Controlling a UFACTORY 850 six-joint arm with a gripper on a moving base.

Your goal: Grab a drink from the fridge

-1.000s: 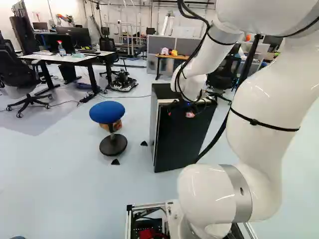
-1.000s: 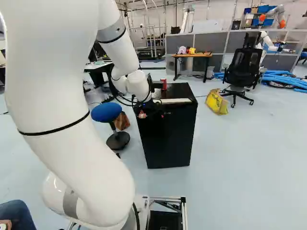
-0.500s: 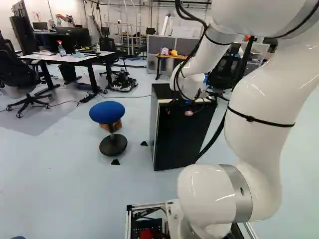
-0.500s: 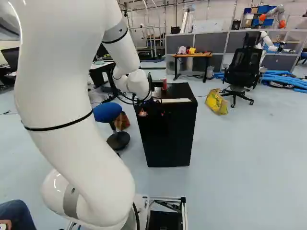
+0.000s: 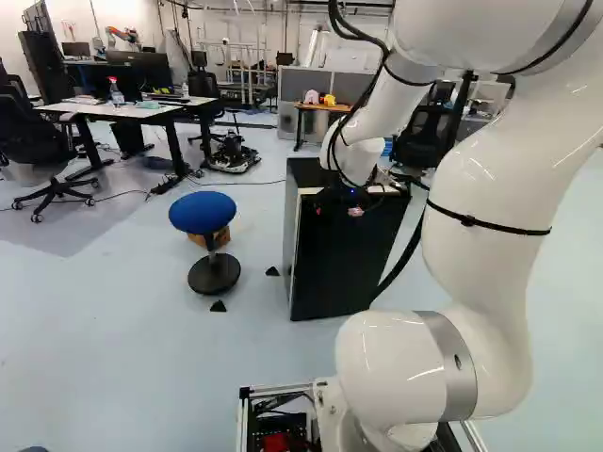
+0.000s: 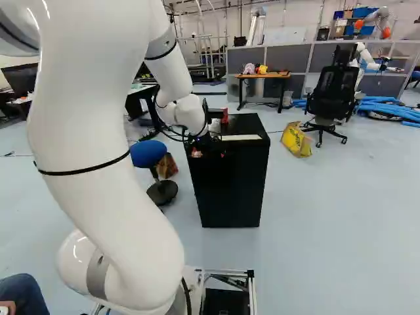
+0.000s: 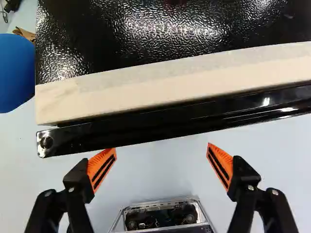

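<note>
- Over the past second the arm (image 5: 490, 282) has shifted slightly, its upper part leftward in the left base view and rightward in the right one; the fridge's (image 5: 344, 254) lower front edge sits a touch higher in both.
- The base has not moved; the stool (image 5: 203, 212), left of the fridge in the left base view, has stayed put.
- The claw (image 7: 161, 147) has its two fingers spread wide with nothing gripped, near the door's top edge (image 7: 146, 127); contact is unclear.
- The step in hand looks like working the door. Best line up one fingertip with its free edge, slip it behind the lip, then draw back gently along the swing, so the fridge does not slide or tip.
- Around the middle of the right base view, a red can (image 6: 225, 115) stands on the fridge's top, long axis vertical; which way its front faces, I cannot tell. It may be the drink; none shows inside.
- The fridge is upright, front towards the base; its top edge runs slightly aslant to the line between the fingertips.
</note>
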